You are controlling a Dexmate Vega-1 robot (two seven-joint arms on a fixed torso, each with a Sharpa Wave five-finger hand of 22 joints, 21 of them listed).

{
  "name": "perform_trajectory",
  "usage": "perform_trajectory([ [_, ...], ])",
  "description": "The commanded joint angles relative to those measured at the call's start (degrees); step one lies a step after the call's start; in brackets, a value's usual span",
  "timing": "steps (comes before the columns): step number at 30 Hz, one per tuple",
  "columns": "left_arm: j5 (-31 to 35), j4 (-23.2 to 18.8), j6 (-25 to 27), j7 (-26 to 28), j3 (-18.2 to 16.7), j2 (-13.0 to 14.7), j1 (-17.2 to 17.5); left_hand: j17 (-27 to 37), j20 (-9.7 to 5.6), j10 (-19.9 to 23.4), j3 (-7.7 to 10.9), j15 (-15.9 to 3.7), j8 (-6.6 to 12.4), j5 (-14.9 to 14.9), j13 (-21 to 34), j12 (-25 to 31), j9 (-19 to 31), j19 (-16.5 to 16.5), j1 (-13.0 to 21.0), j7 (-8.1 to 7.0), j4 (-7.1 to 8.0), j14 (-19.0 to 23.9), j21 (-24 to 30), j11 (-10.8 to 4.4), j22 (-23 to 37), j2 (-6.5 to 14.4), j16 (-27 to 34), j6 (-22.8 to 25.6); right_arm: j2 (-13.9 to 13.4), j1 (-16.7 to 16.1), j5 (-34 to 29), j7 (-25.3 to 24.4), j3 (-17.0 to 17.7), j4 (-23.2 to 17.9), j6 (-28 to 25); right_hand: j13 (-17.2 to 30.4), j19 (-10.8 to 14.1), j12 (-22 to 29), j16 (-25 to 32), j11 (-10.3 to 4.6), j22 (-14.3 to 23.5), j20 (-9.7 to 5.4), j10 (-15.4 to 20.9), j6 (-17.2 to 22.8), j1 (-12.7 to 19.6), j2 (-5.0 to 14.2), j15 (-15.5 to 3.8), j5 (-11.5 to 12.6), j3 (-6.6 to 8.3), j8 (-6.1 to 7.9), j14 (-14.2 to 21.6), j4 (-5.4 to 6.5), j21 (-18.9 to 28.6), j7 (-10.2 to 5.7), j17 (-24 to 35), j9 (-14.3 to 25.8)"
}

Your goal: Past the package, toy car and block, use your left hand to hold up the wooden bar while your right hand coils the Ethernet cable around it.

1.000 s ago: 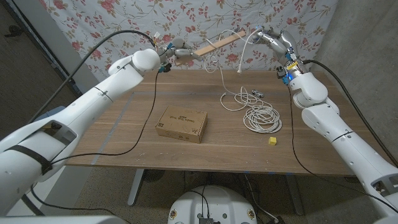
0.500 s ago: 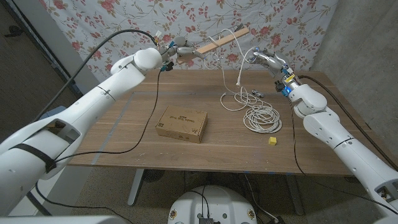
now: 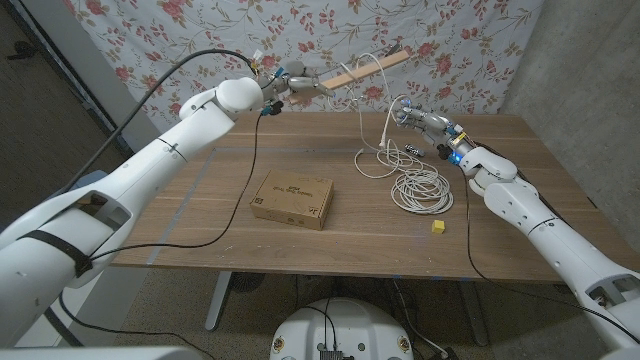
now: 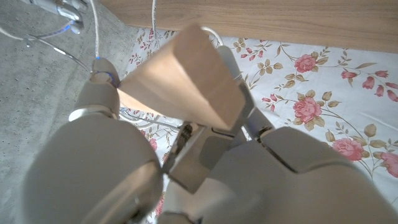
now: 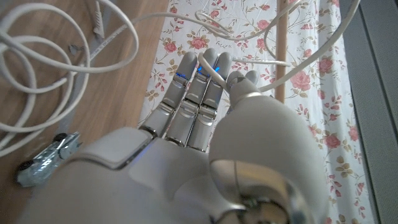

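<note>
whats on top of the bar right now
The white cable is draped over the wooden bar, which the left hand holds up. How many turns it makes, and the bar's far side, can't be seen.

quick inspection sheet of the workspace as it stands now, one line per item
surface: wooden table, brown plank top.
job's things: wooden bar held up in the air, tilted, past the table's far edge; white Ethernet cable mostly coiled on the table, one strand rising up to and draped over the bar.
clutter: cardboard package near the middle; small yellow block near the front right; toy car by the right hand, small and metallic.
hands: left hand grips the bar's end; right hand holds a strand of the cable above the table.
cables: black cable trailing from the left arm across the table.
surroundings: floral cloth behind the table; grey wall at right.
</note>
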Motion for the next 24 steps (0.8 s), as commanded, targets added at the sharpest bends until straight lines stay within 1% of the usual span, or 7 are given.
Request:
perform_trajectory([
  [1, -3.12, -0.15, -0.45, -5.18, 0.72, 0.33, -0.95, 0.42, 0.1, 0.16, 19.23, -0.07, 0.95, 0.4, 0.34, 0.11, 1.85, 0.36, -16.04, 3.79, 18.83, 0.28, 0.3, 0.0, -0.06, 16.44, 0.5, 5.39, 3.62, 5.63, 1.43, 2.65, -2.02, 12.52, -5.69, 0.12, 0.21, 0.21, 0.09, 1.75, -0.03, 0.49, 1.7, 8.99, 0.57, 0.47, -2.2, 0.22, 0.48, 0.27, 1.78, -0.02, 0.56, 9.4, 0.18, 0.24],
  [3, -3.24, -0.41, -0.32, -5.54, 0.82, 0.49, -0.98, 0.54, 0.24, 0.15, 19.22, -0.18, 0.41, 0.4, 0.16, 0.01, 0.98, 0.36, -16.08, 3.74, 18.87, 0.15, 0.32, -0.02, -0.05, 16.46, 0.58, 5.55, 4.39, 6.93, 1.04, 3.06, -2.45, 14.83, -6.13, 0.09, 0.15, 0.16, 0.1, 1.84, -0.1, 0.54, 1.68, 8.97, 0.6, 0.52, -2.17, 0.18, 0.57, 0.23, 1.78, -0.05, 0.73, 9.42, 0.27, 0.26],
  [4, -3.3, -0.57, -0.25, -5.57, 0.81, 0.56, -0.92, 0.27, 0.22, 0.2, 19.22, -0.25, 0.94, 0.4, 0.24, 0.09, 1.85, 0.33, -16.08, 3.76, 18.86, 0.32, 0.31, 0.02, -0.05, 16.43, 0.48, 5.35, 4.76, 7.48, 0.78, 3.0, -2.6, 15.81, -6.27, 0.09, 0.17, 0.16, 0.1, 1.84, -0.11, 0.52, 1.7, 8.96, 0.59, 0.52, -2.14, 0.16, 0.58, 0.22, 1.78, -0.05, 0.77, 9.4, 0.29, 0.26],
  [12, -4.59, -2.17, 0.64, -6.18, 0.17, 1.61, -0.13, -0.21, 0.1, 0.08, 19.19, -0.15, 0.86, 0.39, 0.49, 0.32, 1.72, 0.4, -16.14, 3.78, 18.87, 0.26, 0.32, 0.04, -0.05, 16.42, 0.2, 5.3, 8.06, 12.92, -1.56, 4.29, -3.92, 25.53, -6.17, 0.13, -0.13, 0.1, 0.15, 2.06, -0.31, 0.54, 1.62, 8.88, 0.51, 0.51, -2.17, 0.0, 0.7, 0.07, 1.69, -0.07, 1.22, 9.55, 0.63, 0.25],
  [20, -5.44, -3.8, 1.69, -7.2, -0.14, 2.94, 0.29, -0.01, 0.1, 0.5, 19.22, -0.07, 0.98, 0.39, -0.53, -0.22, 1.77, 0.17, -16.14, 3.86, 18.8, 0.16, 0.26, 0.04, -0.04, 16.42, 0.4, 5.38, 12.23, 20.07, -5.24, 6.38, -5.57, 38.73, -3.8, 0.25, -0.35, -0.02, 0.03, 1.89, -0.51, 0.48, 1.29, 8.81, 0.38, 0.47, -2.1, -0.16, 0.83, -0.07, 1.45, -0.04, 1.72, 9.51, 0.83, 0.26],
  [21, -5.53, -3.99, 1.86, -7.44, -0.15, 3.14, 0.29, -0.09, 0.11, 0.36, 19.23, -0.24, 0.5, 0.4, -0.5, -0.32, 0.97, 0.28, -16.14, 3.81, 18.8, 0.2, 0.3, 0.07, -0.04, 16.44, 0.37, 5.56, 12.68, 20.88, -5.66, 6.77, -5.66, 40.35, -3.17, 0.28, -0.4, -0.02, 0.01, 1.88, -0.54, 0.48, 1.26, 8.82, 0.34, 0.5, -2.14, -0.18, 0.85, -0.07, 1.41, -0.01, 1.78, 9.5, 0.86, 0.26],
  [24, -5.73, -4.54, 2.41, -7.76, -0.23, 3.65, 0.42, -0.52, 0.13, 0.43, 19.28, -0.18, 0.61, 0.43, -0.36, -0.35, 1.13, 0.34, -16.12, 3.79, 18.75, 0.25, 0.3, 0.1, -0.06, 16.45, 0.16, 5.47, 13.46, 22.4, -6.38, 7.13, -5.49, 43.04, -2.19, 0.3, -0.46, -0.03, 0.01, 1.92, -0.59, 0.39, 1.26, 8.75, 0.27, 0.52, -2.18, -0.22, 0.87, -0.16, 1.34, 0.03, 1.9, 9.4, 0.95, 0.21],
])
